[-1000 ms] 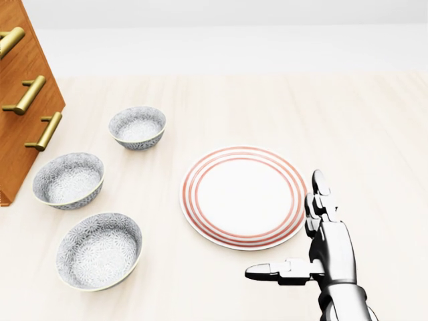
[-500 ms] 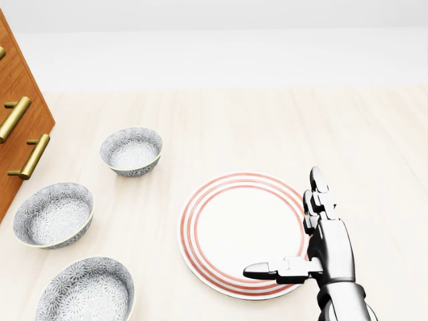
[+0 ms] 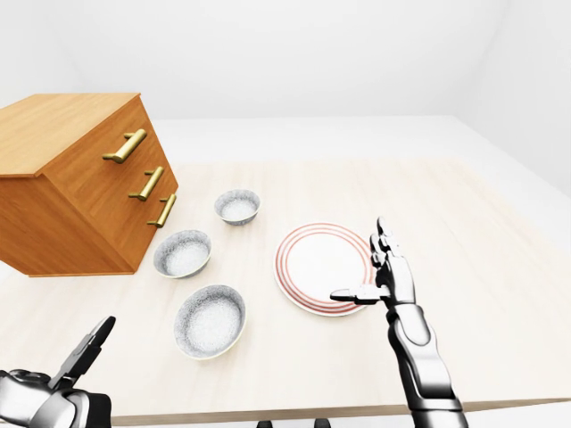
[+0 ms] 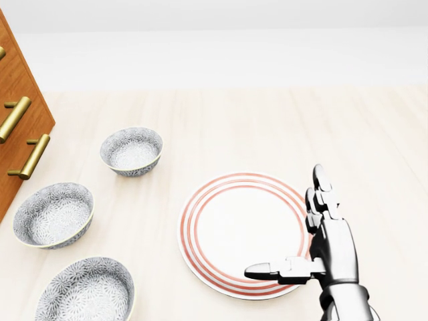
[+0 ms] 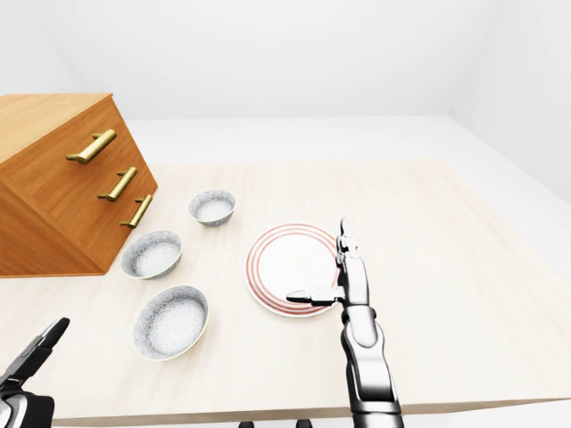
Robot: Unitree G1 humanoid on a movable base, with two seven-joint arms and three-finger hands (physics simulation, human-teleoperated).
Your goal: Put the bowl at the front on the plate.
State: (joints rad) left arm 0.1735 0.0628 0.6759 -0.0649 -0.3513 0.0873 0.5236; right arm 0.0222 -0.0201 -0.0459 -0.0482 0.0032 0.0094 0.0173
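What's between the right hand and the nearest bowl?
Only the plate and bare table separate right hand from bowl, per the head view.

The plate (image 4: 234, 227) is white with salmon-red concentric rings near its rim. The bowls (image 4: 53, 214) are grey and white, their fine pattern possibly floral, too small to tell. The table (image 4: 267, 127) is pale wood grain, the drawer chest (image 3: 71, 178) orange-brown with brass-coloured handles (image 3: 125, 145).

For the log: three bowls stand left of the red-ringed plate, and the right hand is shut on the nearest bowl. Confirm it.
Wrong in one respect: the head view shows the right hand open and empty at the plate's right edge, apart from the nearest bowl. The rest holds.
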